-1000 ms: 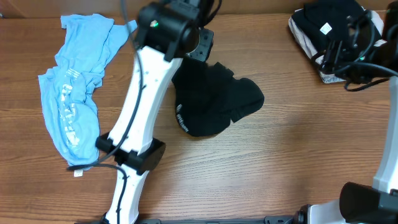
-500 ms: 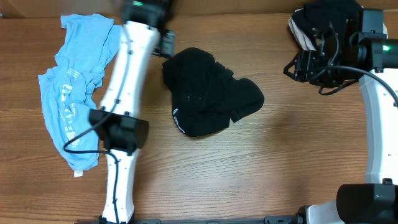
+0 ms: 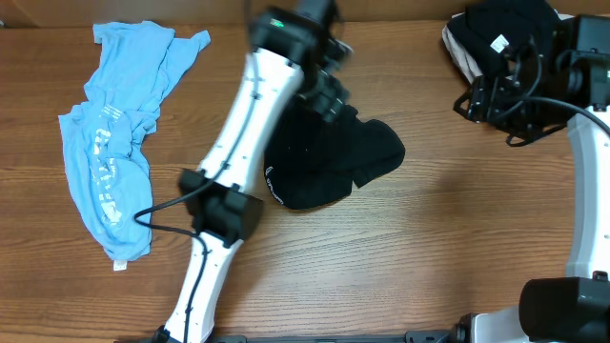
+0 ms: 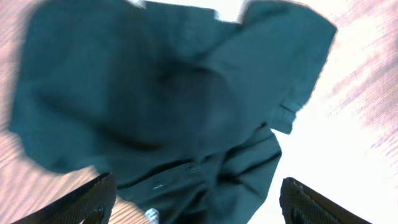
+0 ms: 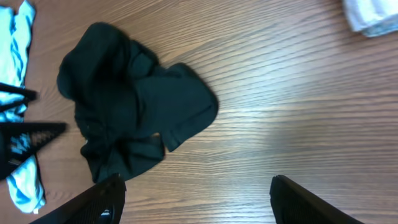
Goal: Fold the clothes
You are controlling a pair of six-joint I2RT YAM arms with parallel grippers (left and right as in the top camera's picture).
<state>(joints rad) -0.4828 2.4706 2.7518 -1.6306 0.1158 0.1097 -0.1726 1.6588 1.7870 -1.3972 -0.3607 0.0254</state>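
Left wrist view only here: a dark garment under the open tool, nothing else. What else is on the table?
Observer: A light-blue tee lies crumpled on the left side of the table, apart from the black shirt you see.
Operator: Anything else?
Observer: A pile of dark clothes sits at the far right corner.
Operator: Right tool?
Observer: The right tool is open and empty, hanging near that pile.
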